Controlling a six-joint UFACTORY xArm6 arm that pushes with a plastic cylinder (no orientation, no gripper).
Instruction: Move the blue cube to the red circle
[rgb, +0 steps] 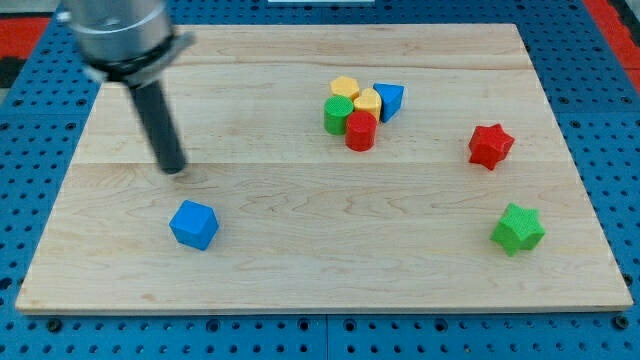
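The blue cube (194, 224) lies on the wooden board at the lower left. The red circle block (360, 131), a short red cylinder, stands near the top middle in a tight cluster. My tip (174, 167) rests on the board just above and slightly left of the blue cube, a small gap apart from it. The red circle is far to the view's right of the cube and higher up.
Touching the red circle are a green cylinder (338, 115) and a yellow block; behind them are a yellow hexagon (345, 88) and a blue triangle (389, 100). A red star (490, 146) and a green star (518, 229) lie at the right. The board (300, 270) sits on a blue pegboard.
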